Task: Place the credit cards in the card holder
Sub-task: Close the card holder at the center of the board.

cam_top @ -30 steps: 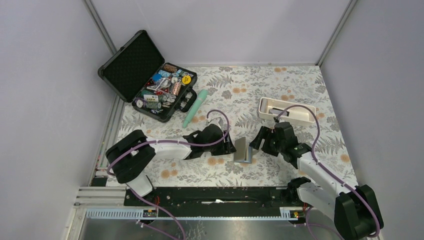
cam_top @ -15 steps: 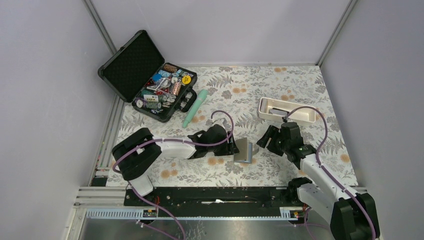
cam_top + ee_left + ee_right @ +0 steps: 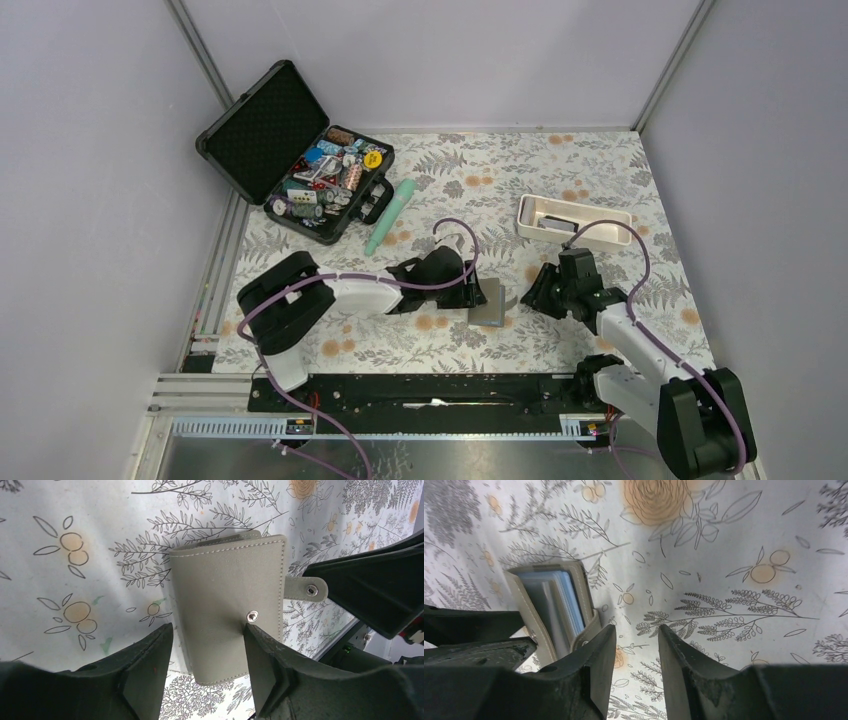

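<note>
The card holder is a grey-brown wallet lying folded on the flowered cloth, its snap strap sticking out to the side. It also shows mid-table in the top view. My left gripper is open, with one jaw over the wallet's cover and the other just beside the wallet. In the right wrist view the wallet's open edge shows cards with blue edges tucked inside. My right gripper is slightly open and empty, just right of the wallet over bare cloth. From above the left gripper and the right gripper flank the wallet.
An open black hard case full of small items stands at the back left. A mint-green tube lies beside it. A white oblong tray with a dark flat item inside sits behind the right arm.
The right gripper has drawn back to the right, away from the wallet. The left gripper has slid right over it. The wallet, earlier propped up, now lies flatter.
</note>
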Available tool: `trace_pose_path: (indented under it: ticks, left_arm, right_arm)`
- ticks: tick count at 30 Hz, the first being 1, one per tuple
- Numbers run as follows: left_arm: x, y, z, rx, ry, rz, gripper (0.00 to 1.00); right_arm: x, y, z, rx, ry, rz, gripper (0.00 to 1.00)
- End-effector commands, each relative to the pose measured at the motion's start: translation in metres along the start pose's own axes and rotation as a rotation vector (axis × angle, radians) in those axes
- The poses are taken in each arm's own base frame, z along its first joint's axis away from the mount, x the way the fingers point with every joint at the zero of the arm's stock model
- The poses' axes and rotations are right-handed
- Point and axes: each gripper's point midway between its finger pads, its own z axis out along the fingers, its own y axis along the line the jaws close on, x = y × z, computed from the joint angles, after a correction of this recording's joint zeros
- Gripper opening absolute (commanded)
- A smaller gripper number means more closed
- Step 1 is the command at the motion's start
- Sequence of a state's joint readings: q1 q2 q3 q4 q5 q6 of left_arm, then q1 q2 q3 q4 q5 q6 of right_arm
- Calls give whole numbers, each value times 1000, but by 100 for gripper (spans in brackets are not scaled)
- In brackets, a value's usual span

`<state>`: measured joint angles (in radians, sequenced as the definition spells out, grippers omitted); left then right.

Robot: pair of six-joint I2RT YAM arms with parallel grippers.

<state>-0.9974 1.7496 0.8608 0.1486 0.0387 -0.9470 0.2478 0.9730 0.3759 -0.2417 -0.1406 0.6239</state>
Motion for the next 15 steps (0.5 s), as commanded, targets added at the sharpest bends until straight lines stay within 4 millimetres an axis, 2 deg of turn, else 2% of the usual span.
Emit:
trace_pose_path:
  ticks: [1,4,11,15]
  left_arm:
    - [-5,-5,7,-22,-9,48,56]
    - [-1,-3,8,-42,5,57,50]
    - [7,9,11,-91,18,78,47]
    - [9,12,11,-99,19,72,41]
  right_arm:
    - [10,3,4,-37,50,-15,43]
    - [8,8,3,-65,42,-22,43]
    - [9,21,6,-136,60,-32,42]
    - [10,27,8,-175,70,-36,40]
